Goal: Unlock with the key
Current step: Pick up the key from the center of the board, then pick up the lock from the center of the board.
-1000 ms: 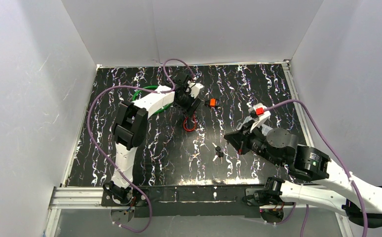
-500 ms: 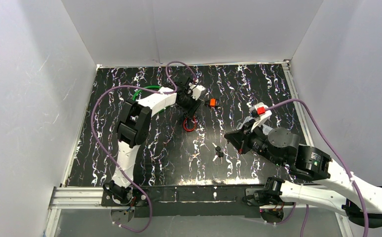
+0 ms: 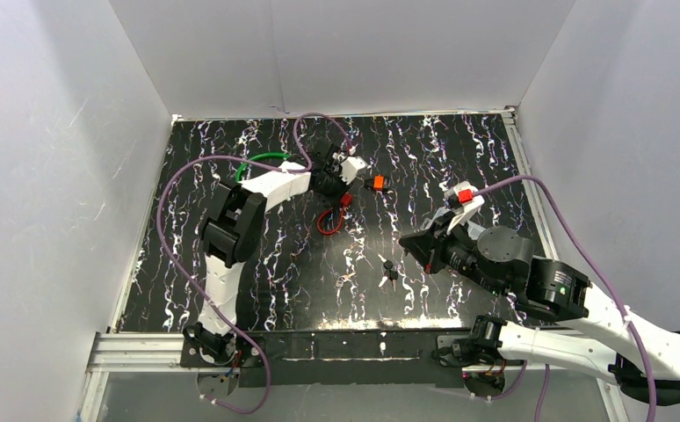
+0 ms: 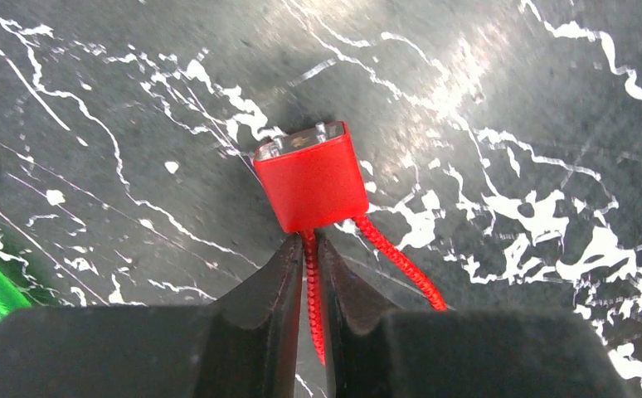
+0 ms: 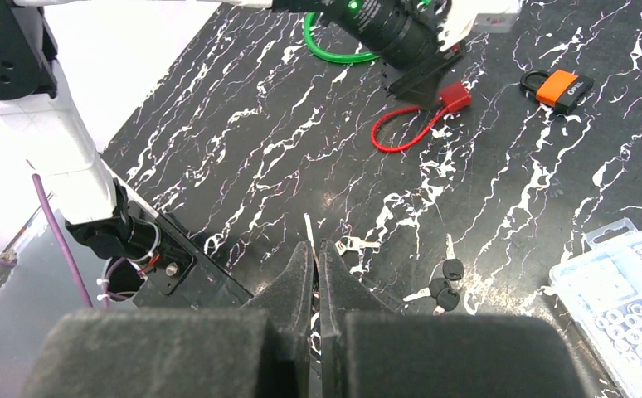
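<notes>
Left wrist view: left claw (image 4: 309,249) pressed together on the red cable (image 4: 310,286), just below the lock (image 4: 311,178); a second strand of cable runs free to the right of the fingers.
Lock position: lying on the black table (image 4: 550,99), far side, left of centre; its loop trails toward the near edge.
Right claw (image 5: 316,249): pressed together, hovering over the middle of the table; a thin pale sliver stands out from its tips, and I cannot tell what it is.
Keys: black-headed bunch (image 5: 442,278) and a small silver key (image 5: 355,244) lie loose on the table near the right claw, well apart from the lock.
Other things: orange padlock (image 5: 560,87) right of the lock; green cable (image 5: 334,50) behind the left arm; clear box (image 5: 624,274) at the right.
Handling, lock: looks small, light and hard-cased; likely to slide or swing if pushed by a key.
Handling, cable: thin, springy, probably slick; a pinch there may let the body twist.
Where to hold: by the flat sides of the body seems firmer, keyhole end left open; where the keyhole sits I cannot tell.
Change, left claw: was spread a second ago, now closed on the cable.
Change, lock: loop has shifted a little to the left.
Change, right arm: none seen.
</notes>
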### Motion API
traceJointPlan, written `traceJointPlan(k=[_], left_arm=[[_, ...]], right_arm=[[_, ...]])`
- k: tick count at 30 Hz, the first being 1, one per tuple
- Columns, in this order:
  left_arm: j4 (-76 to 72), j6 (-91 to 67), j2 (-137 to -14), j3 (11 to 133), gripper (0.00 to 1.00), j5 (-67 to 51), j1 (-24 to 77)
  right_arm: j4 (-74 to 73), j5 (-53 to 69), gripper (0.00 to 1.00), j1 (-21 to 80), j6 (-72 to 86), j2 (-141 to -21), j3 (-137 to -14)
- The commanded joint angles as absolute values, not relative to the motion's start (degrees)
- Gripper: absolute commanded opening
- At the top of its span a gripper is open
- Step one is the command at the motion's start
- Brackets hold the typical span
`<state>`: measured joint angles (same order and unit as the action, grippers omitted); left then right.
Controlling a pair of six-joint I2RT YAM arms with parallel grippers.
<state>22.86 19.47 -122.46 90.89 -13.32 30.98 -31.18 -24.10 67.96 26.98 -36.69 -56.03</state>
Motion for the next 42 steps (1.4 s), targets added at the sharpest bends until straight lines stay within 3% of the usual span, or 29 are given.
traceJointPlan(k=[1,8,15,17,20,21,26,31,34,42], left_arm=[[27.6,26.6,-118.2,83.5,0.11,-12.9,31.2],[32.1,33.4,-103.5,68.5,0.06,-14.4,31.1],[36.9,39.0,-81.5,50.0,0.08,-20.9,30.6],[39.3,39.9,-77.6,46.3,0.15,-22.3,30.5],[40.3,41.2,-72.2,41.5,0.43,-23.9,30.5],[40.4,41.4,-71.1,41.0,0.47,-24.1,30.6],[41.0,39.1,-73.1,43.8,0.54,-24.5,30.6],[37.6,34.4,-75.8,46.4,0.75,-26.8,30.6],[35.2,33.5,-77.4,46.0,0.81,-29.6,30.6],[29.8,35.4,-80.8,43.2,0.81,-28.5,31.0]], right_arm=[[-28.6,-24.7,0.01,67.9,27.1,-37.6,-59.3],[-28.2,-24.2,0.01,67.8,27.1,-38.4,-59.4],[-25.7,-22.9,0.01,67.7,28.2,-37.8,-56.8],[-25.4,-22.4,0.01,67.7,28.4,-38.1,-56.4],[-24.9,-21.9,0.01,67.7,28.3,-38.7,-56.2],[-24.6,-21.8,0.01,67.7,28.2,-38.9,-56.2],[-24.2,-21.7,0.01,67.7,28.0,-39.0,-56.3],[-24.3,-21.9,0.01,67.7,28.5,-37.8,-55.5],[-24.5,-22.1,0.01,67.7,28.8,-37.2,-55.1],[-24.7,-22.4,0.01,67.7,28.3,-36.9,-55.2]])
